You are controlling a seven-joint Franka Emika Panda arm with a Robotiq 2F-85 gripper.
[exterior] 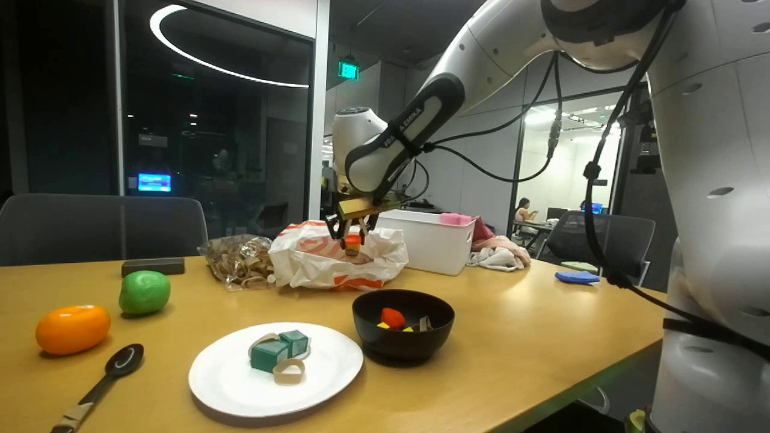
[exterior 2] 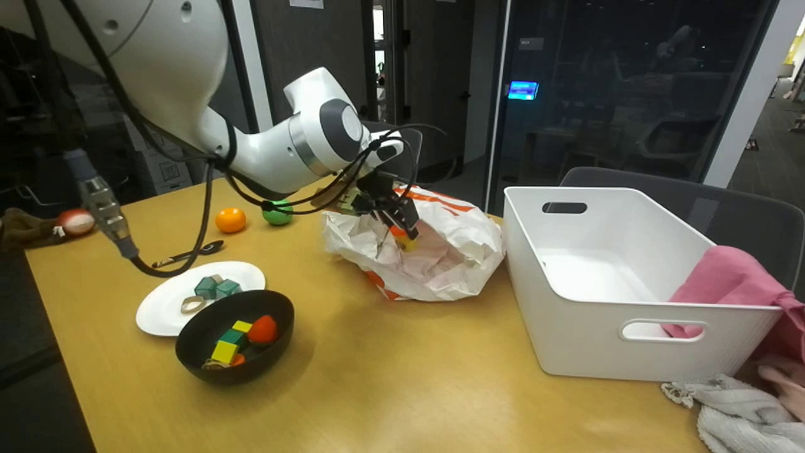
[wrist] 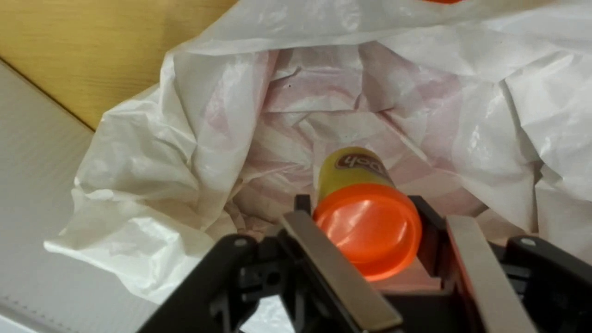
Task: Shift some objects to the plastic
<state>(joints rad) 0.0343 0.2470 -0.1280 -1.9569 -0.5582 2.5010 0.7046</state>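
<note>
My gripper (wrist: 363, 222) is shut on a small tub (wrist: 370, 226) with an orange lid and a yellow body. Its fingers press on two sides of the lid, and the tub tilts in the wrist view. Below and around it spreads the plastic (wrist: 152, 185), a crumpled white bag with pink-red showing through. In both exterior views the tub (exterior: 352, 242) hangs at the bag's (exterior: 307, 270) open mouth; whether its base touches the plastic I cannot tell. A green round fruit (exterior: 144, 293) and an orange one (exterior: 73, 329) lie on the table, away from the gripper.
A white box (exterior 2: 566, 333) stands close beside the bag. A white plate (exterior: 222, 379) with teal and beige pieces and a black bowl (exterior: 403, 346) are nearer the table's edge. A black spoon (exterior: 124, 359), a clear bag of brown pieces (exterior: 237, 261) and a dark block (exterior: 153, 266) lie around.
</note>
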